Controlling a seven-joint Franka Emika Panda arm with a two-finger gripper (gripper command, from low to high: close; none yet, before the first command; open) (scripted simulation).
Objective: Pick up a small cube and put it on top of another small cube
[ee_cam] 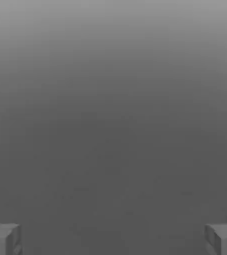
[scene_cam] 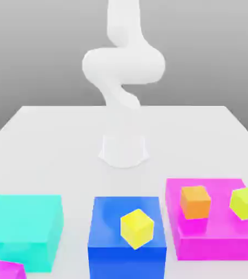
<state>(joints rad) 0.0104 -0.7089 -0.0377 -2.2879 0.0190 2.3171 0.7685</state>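
No cube is stacked on another yet; the whole task is left to do.
Nearest, at the exterior view's left corner, the pink cube (scene_cam: 6, 270) lies on the table beside the cyan block (scene_cam: 22, 222). A little farther, the yellow cube (scene_cam: 137, 228) sits on the blue block (scene_cam: 108, 240). The gripper (ee_cam: 113, 240) is wide open, holding nothing; far behind, the arm (scene_cam: 123, 65) stands raised.
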